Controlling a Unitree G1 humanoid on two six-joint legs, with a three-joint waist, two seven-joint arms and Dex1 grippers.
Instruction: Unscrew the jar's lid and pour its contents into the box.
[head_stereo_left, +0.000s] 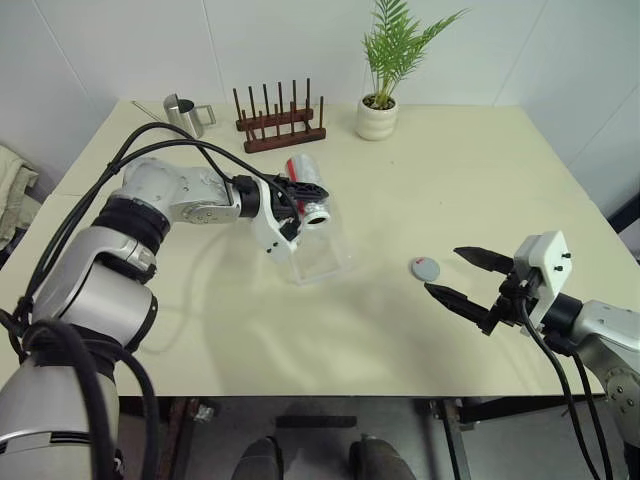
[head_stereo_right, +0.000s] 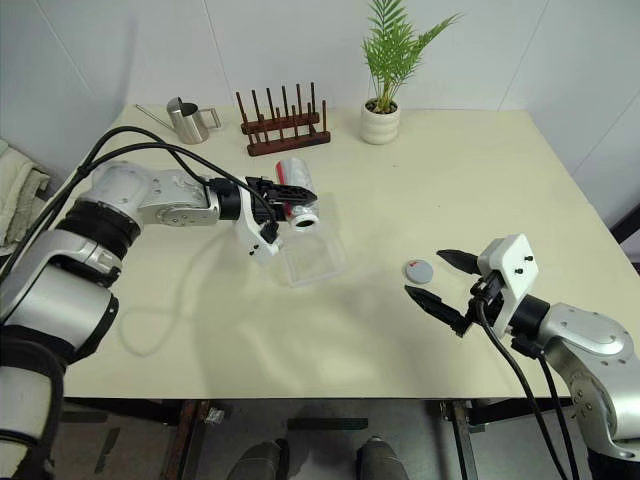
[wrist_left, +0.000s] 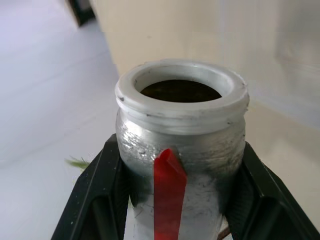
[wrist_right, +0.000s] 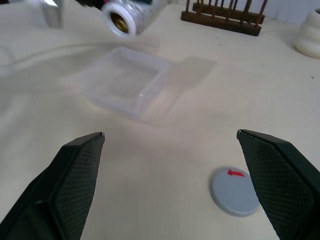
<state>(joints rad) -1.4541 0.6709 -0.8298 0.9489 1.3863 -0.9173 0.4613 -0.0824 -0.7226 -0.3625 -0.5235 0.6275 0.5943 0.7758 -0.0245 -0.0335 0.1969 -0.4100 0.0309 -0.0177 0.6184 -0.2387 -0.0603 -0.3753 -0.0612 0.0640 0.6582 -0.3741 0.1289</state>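
My left gripper (head_stereo_left: 300, 195) is shut on the jar (head_stereo_left: 305, 188), a small silver jar with a red-and-white label. The lidless jar lies nearly level in the air, its white threaded mouth (wrist_left: 181, 91) tipped a little down over the box (head_stereo_left: 322, 250), a clear shallow tray on the table. Something dark shows inside the mouth; I cannot make out the contents. The grey lid (head_stereo_left: 425, 268) with its red mark lies flat on the table, right of the box. My right gripper (head_stereo_left: 462, 274) hangs open just right of the lid (wrist_right: 235, 190), holding nothing.
At the back of the table stand a steel watering can (head_stereo_left: 182, 114), a brown wooden peg rack (head_stereo_left: 280, 122) and a potted fern (head_stereo_left: 380, 110). The cream table (head_stereo_left: 400, 340) stretches bare toward the near edge. Cables (head_stereo_left: 160, 155) loop over my left arm.
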